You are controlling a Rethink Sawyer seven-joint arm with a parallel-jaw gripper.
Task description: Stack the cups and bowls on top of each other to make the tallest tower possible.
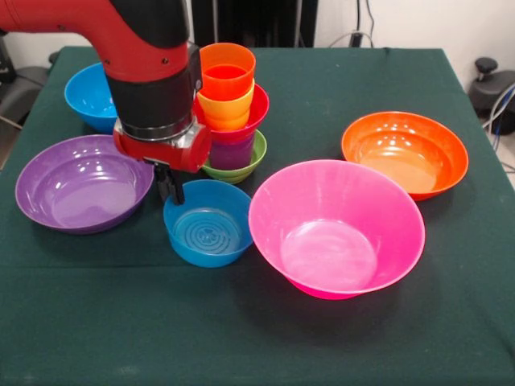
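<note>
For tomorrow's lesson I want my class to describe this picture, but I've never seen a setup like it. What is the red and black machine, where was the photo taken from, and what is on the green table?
The red and black machine is a robot arm reaching down from its stand at the table's far side. The camera sits across the table, facing the robot. At the arm's tip is its gripper, the part with jaws for grasping. It is gripping a small blue bowl by the rim.

On the green cloth lie loose bowls: a purple bowl, a second blue bowl, an orange bowl and a large pink bowl. Behind the gripper stands the tower: green bowl, purple cup, red bowl, yellow cup, orange cup on top.
</note>
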